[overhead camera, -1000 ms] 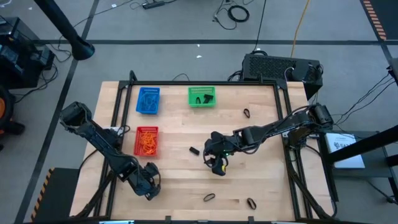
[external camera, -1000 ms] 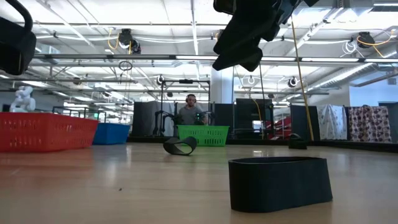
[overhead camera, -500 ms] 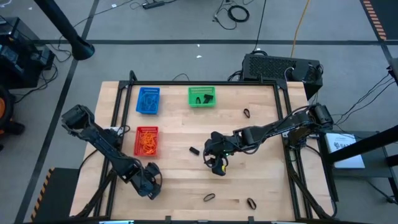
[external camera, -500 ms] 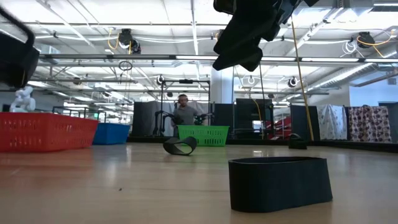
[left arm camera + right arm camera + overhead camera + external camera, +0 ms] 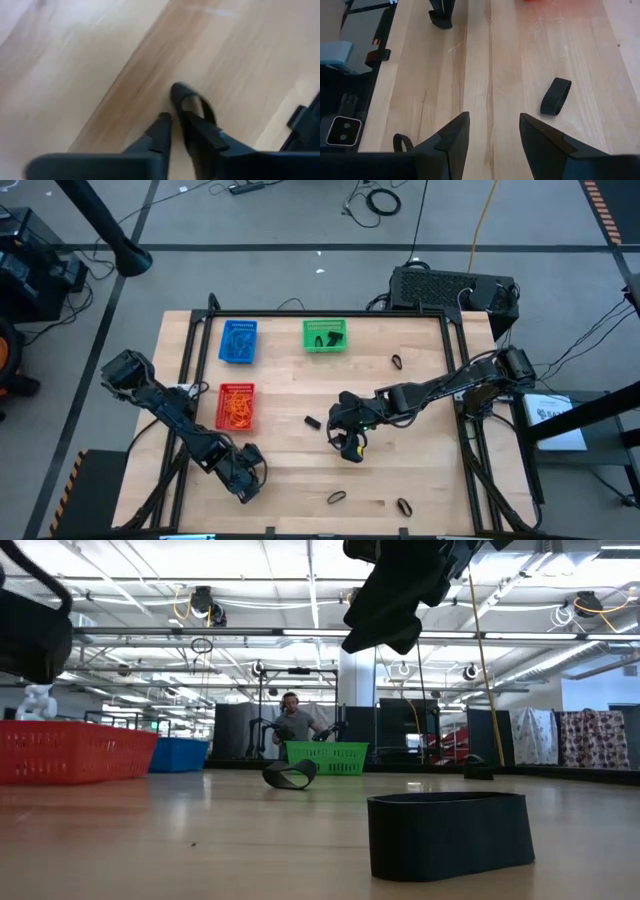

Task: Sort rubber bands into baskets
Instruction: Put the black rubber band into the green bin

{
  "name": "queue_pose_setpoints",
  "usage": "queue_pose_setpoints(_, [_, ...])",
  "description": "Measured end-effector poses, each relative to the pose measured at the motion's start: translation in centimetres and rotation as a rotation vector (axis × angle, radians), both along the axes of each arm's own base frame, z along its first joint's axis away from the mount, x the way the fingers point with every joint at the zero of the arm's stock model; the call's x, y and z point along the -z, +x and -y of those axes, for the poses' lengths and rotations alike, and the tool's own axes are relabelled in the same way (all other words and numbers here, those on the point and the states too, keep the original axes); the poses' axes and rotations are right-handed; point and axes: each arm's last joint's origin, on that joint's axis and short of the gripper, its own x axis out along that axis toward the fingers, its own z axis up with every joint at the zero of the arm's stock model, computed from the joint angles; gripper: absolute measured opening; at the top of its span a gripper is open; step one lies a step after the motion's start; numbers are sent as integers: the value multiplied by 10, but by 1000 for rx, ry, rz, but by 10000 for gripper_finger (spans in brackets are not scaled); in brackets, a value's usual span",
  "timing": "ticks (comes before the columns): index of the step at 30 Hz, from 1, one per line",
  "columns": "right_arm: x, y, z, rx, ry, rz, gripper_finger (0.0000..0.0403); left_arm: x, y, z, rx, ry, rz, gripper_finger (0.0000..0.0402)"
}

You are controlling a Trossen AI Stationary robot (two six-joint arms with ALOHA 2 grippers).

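High view | left hand (image 5: pixel 249 476) near the counter's (image 5: pixel 420 470) front-left, fingers closing around a black rubber band (image 5: pixel 192 107) | right hand (image 5: pixel 347 442) mid-counter, fingers spread, holding nothing | loose black band (image 5: pixel 312 421) just beside it | blue basket (image 5: pixel 238 341), green basket (image 5: pixel 324 335), red basket (image 5: pixel 236 406) on the left and rear.

Table (image 5: pixel 400 470): pale wood planks with visible grain, smooth, faint satin sheen. Red basket (image 5: pixel 236 406), blue basket (image 5: pixel 238 341) and green basket (image 5: pixel 324 335) beside it: plastic mesh, matt. Black rubber band (image 5: pixel 449 832) on the table: matt rubber, smooth. Right gripper (image 5: pixel 491 137) fingers: dark matt plastic.
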Motion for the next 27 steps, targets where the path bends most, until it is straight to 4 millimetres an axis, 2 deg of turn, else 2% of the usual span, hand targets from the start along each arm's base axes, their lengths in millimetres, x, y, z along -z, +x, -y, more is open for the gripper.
queue_pose_setpoints(2, [0, 0, -1, 12, -19, 4, 166, 0, 3, 1, 64, 18, 58, 26])
queue_pose_setpoints(4, [2, 0, -4, 39, -58, 9, 166, -2, 7, 0, 112, 55, 123, 10])
queue_pose_setpoints(10, [13, -2, -27, 107, -215, 23, 166, -7, 25, -15, 151, 155, 221, 5])
queue_pose_setpoints(16, [24, -8, -51, 135, -311, 19, 166, -36, 68, -38, 211, 239, 365, 3])
queue_pose_setpoints(21, [33, -13, -68, 105, -307, 2, 166, -65, 101, -68, 232, 335, 461, 2])
queue_pose_setpoints(27, [36, -23, -80, 40, -351, -38, 166, -90, 128, -124, 188, 484, 492, 1])
